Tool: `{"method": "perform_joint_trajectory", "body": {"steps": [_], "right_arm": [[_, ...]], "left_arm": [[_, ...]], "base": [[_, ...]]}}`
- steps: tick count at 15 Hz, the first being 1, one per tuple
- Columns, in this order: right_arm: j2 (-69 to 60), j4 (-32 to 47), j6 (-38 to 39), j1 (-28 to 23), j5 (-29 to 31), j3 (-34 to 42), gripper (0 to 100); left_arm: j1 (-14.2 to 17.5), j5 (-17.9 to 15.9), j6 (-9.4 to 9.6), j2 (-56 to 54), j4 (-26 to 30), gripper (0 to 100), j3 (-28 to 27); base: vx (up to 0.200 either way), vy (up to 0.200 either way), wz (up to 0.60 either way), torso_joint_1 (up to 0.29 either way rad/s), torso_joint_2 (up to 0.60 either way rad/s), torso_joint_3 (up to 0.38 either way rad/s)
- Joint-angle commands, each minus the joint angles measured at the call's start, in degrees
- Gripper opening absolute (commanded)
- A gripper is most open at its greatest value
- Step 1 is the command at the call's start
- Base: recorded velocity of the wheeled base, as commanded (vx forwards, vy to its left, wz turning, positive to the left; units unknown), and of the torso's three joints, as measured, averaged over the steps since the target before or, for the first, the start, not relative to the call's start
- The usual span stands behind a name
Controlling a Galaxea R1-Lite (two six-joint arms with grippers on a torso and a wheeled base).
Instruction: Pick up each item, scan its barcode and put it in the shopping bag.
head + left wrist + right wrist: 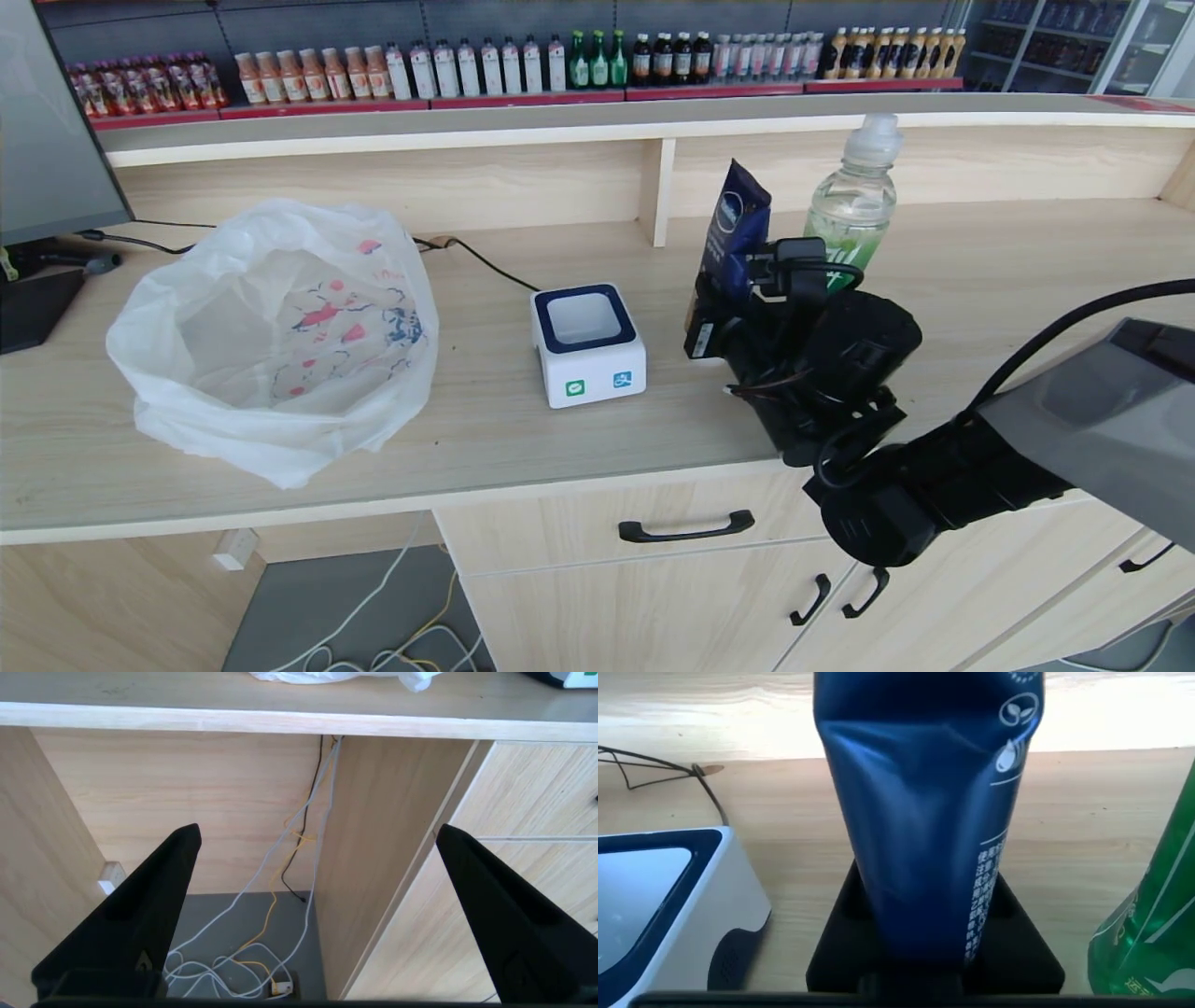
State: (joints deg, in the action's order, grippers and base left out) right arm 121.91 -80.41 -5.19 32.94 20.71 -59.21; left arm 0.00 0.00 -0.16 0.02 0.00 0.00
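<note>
Gripping the lower part of the blue pouch (742,219), the right hand (721,315) is closed on it from the near side, over the right half of the table (467,429). The pouch stands upright with its crimped top end uppermost. In the right wrist view the pouch (924,812) sits between the black fingers of the right hand (934,957), and its front face shows a crease. Whether its base touches the table cannot be told. The green bottle (850,215) stands upright just beside the pouch, on the right, with its white cap on. The scanner (588,345), a white box with a dark-framed window facing up, rests on the table between the pouch and the bag (280,336). The bag is white plastic, lies on the left half of the table, and its mouth is open. The left hand (318,831) hangs below the table edge with its fingers spread wide and nothing between them, facing loose cables (271,924) on the floor.
</note>
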Motion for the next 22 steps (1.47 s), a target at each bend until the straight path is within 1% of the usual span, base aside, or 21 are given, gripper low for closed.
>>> {"method": "perform_joint_trajectory", "body": {"steps": [1, 6, 8, 10, 11, 13, 15, 18, 22], "right_arm": [[0.09, -0.01, 0.01, -0.16, -0.06, 0.06, 0], [-1.50, -0.10, 0.01, -0.07, 0.03, 0.41, 0], [-3.08, -0.10, 0.01, 0.02, 0.03, 1.82, 0], [-7.12, -1.24, 0.01, 0.46, -0.06, 6.56, 0], [-9.14, -1.42, 0.01, 1.51, -0.06, 8.76, 0], [-12.04, -1.33, 0.01, 3.18, 0.03, 10.78, 0], [-16.26, -1.33, 0.01, 4.68, -0.06, 14.39, 0], [-23.03, -1.24, 0.10, 5.47, -0.41, 21.77, 0], [-31.20, -0.71, 0.10, 8.72, -1.64, 29.41, 0]], "left_arm": [[0.00, 0.00, -0.02, -0.02, 0.00, 100, 0.00], [0.00, 0.00, -0.02, -0.02, 0.00, 100, 0.00], [0.00, 0.00, -0.02, -0.02, 0.00, 100, 0.00], [0.00, 0.00, -0.02, -0.02, 0.00, 100, 0.00], [0.00, 0.00, -0.02, -0.02, 0.00, 100, 0.00], [0.00, 0.00, -0.02, -0.02, 0.00, 100, 0.00], [0.00, 0.00, -0.02, -0.02, 0.00, 100, 0.00], [-0.09, 0.00, -0.02, -0.02, 0.00, 100, 0.00], [0.00, 0.00, -0.02, -0.02, 0.00, 100, 0.00]], "base": [[0.000, 0.000, 0.00, 0.000, 0.00, 0.000], [0.000, 0.000, 0.00, 0.000, 0.00, 0.000], [0.000, 0.000, 0.00, 0.000, 0.00, 0.000], [0.000, 0.000, 0.00, 0.000, 0.00, 0.000], [0.000, 0.000, 0.00, 0.000, 0.00, 0.000], [0.000, 0.000, 0.00, 0.000, 0.00, 0.000], [0.000, 0.000, 0.00, 0.000, 0.00, 0.000], [0.000, 0.000, 0.00, 0.000, 0.00, 0.000], [0.000, 0.000, 0.00, 0.000, 0.00, 0.000]]}}
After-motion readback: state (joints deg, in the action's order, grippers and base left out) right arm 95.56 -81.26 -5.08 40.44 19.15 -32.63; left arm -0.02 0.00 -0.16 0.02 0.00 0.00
